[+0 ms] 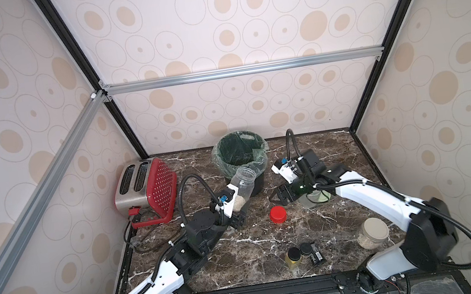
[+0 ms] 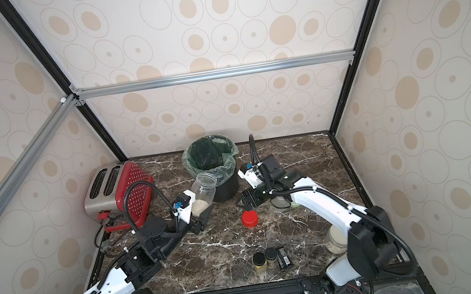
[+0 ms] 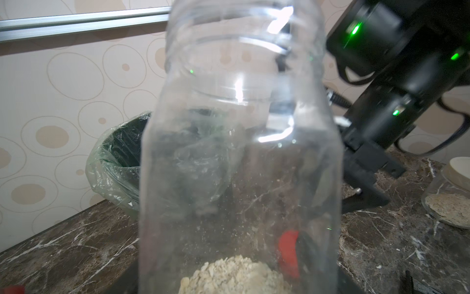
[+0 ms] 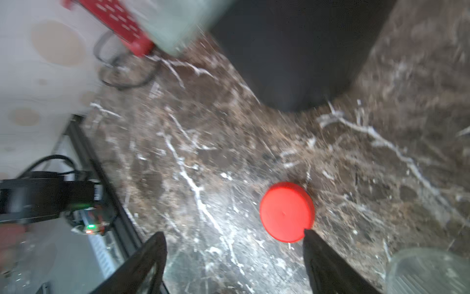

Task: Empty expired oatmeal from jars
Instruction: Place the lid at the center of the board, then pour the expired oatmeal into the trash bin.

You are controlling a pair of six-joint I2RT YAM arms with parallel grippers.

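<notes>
My left gripper (image 1: 237,211) is shut on the base of a clear, lidless jar (image 1: 243,185), held up with its mouth near the lined black bin (image 1: 217,156). Pale oatmeal (image 3: 234,275) sits in the jar's bottom. Its red lid (image 1: 278,214) lies flat on the marble. Just above and beside the lid, my right gripper (image 4: 234,233) hangs open and empty. A second clear jar (image 1: 313,200) stands partly hidden under the right arm. A beige-lidded jar (image 1: 372,233) holding oatmeal stands at the front right.
A red and steel toaster (image 1: 146,188) with its cable stands at the back left. Two small black-capped bottles (image 1: 299,254) and a black pack (image 1: 316,253) sit near the front edge. Patterned walls enclose three sides.
</notes>
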